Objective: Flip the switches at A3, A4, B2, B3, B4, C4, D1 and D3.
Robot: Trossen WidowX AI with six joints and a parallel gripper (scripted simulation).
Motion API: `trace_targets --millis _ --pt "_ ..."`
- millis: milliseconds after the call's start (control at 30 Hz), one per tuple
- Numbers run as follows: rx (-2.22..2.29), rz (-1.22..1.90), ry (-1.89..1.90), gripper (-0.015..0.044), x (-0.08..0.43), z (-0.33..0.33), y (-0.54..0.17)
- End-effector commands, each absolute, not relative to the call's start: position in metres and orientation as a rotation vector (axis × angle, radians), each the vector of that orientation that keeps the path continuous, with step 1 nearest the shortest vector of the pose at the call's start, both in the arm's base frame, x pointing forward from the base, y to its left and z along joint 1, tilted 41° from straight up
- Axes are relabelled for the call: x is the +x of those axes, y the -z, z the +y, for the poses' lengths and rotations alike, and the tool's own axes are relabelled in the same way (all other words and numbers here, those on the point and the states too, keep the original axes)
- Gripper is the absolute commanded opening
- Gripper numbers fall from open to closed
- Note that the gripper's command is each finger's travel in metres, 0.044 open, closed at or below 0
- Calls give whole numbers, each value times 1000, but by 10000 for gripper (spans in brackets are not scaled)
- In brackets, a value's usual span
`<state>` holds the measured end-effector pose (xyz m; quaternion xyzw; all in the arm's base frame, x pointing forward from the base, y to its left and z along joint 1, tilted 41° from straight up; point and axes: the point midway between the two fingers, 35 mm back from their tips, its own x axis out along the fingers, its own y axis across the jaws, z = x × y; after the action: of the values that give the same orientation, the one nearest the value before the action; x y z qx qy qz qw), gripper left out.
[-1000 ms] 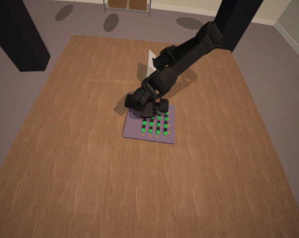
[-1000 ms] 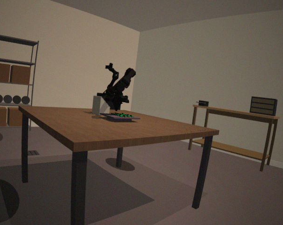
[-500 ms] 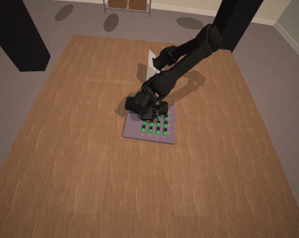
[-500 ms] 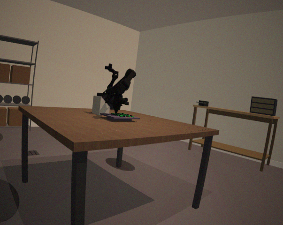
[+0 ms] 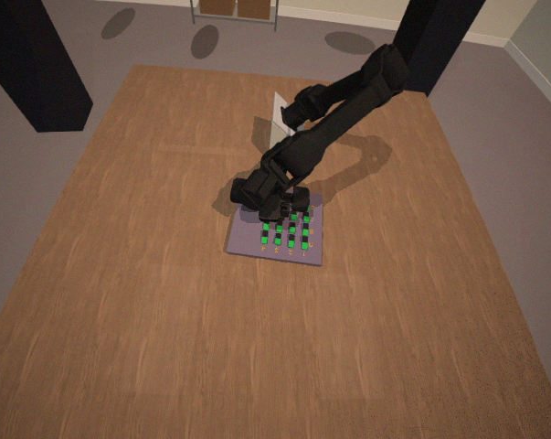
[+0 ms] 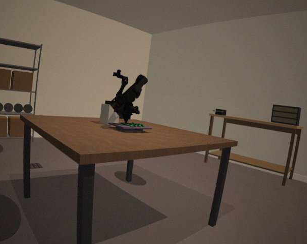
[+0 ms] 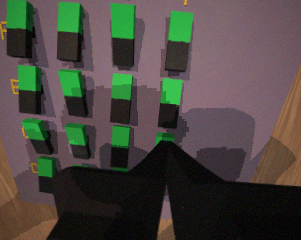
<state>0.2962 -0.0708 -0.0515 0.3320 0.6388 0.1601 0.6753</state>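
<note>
Pressing: gripper (image 7: pixel 165 146), pressed together and holding nothing, tip at the row C, column 4 switch (image 7: pixel 165 138).
Panel (image 5: pixel 247 240): mid-table (image 5: pixel 124 283), flat, below the arm.
Risk: closely spaced switches; a tip drifting sideways could likely tip the column 3 neighbour (image 7: pixel 120 145).
Obstruction: gripper body hides row D.
Nearby: pale block (image 6: pixel 105 113) behind panel.

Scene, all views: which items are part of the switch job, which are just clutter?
Job:
- panel
- switches
- gripper, shut, tip at the column-4 switch in the third row

Not part of it:
- white block behind the panel
- shelf unit with boxes
- side bench with drawer box
</note>
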Motion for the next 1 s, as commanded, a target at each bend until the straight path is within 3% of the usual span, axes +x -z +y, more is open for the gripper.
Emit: trace_targets --millis 0,967 --pt "753 1436 -359 0 297 -70 52" --pt "754 1436 -359 0 297 -68 55"
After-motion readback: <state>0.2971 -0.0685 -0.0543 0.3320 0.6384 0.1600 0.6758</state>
